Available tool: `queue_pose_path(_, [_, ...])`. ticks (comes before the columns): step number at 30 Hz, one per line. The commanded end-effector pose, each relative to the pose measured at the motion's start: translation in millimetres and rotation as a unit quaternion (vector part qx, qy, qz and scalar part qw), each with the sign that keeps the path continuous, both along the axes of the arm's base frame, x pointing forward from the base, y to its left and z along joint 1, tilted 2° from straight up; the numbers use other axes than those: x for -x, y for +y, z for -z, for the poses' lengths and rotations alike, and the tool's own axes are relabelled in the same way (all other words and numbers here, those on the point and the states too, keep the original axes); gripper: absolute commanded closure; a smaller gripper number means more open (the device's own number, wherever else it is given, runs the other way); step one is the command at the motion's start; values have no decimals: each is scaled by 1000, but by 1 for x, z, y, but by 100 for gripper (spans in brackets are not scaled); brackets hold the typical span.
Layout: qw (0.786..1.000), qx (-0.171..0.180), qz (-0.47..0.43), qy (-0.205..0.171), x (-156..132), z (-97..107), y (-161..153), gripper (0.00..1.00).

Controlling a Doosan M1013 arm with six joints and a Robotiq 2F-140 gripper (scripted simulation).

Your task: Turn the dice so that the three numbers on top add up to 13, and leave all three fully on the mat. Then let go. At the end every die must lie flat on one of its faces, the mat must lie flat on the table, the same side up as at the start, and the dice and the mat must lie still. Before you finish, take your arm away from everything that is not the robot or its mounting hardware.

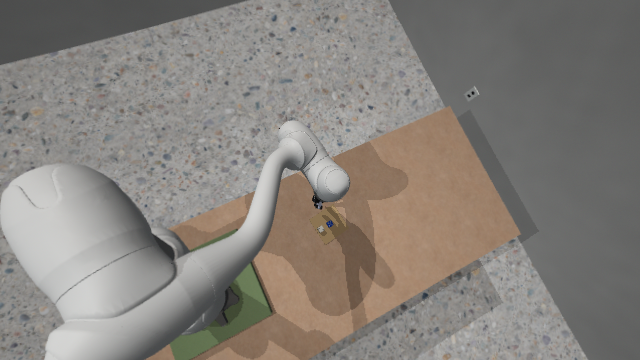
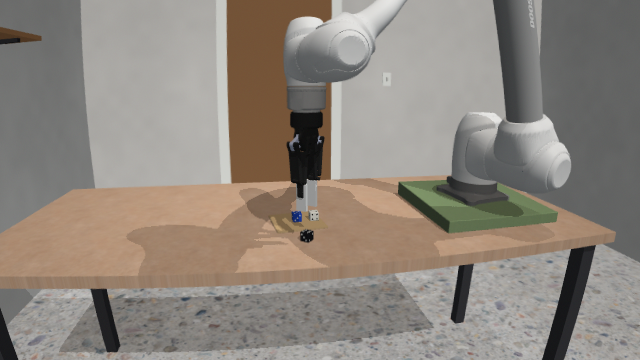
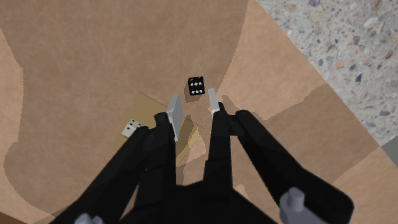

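Note:
A black die (image 2: 306,235) (image 3: 196,86) lies flat on the table just off the mat, six pips up; in the top view it is hidden. A blue die (image 1: 329,224) (image 2: 297,216) and a white die (image 1: 320,229) (image 2: 314,215) (image 3: 131,128) stand on the thin tan mat (image 1: 327,238) (image 2: 320,226) (image 3: 142,106). Their top numbers are too small to read; the blue die is hidden in the wrist view. My gripper (image 2: 307,207) (image 3: 195,101) points down, partly open, with nothing between its pads. In the wrist view the black die shows beyond the fingertips, below them.
The wooden table (image 1: 425,200) (image 2: 175,250) bears the green base plate (image 1: 255,300) (image 2: 500,222) of the arm on one side. Arm shadows fall across the mat and table. A table edge shows at the right in the wrist view.

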State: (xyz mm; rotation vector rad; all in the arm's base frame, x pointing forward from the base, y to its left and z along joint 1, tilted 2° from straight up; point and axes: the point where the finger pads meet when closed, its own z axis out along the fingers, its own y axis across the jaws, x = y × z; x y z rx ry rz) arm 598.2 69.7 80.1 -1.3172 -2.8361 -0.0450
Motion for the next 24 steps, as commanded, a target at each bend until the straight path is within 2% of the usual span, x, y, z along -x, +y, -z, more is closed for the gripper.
queue_pose_path(1, [1000, 0, 0, 0, 0, 0, 0, 75])
queue_pose_path(15, [1000, 0, 0, 0, 0, 8, 0, 75])
queue_pose_path(24, [1000, 0, 0, 0, 0, 20, 1, 75])
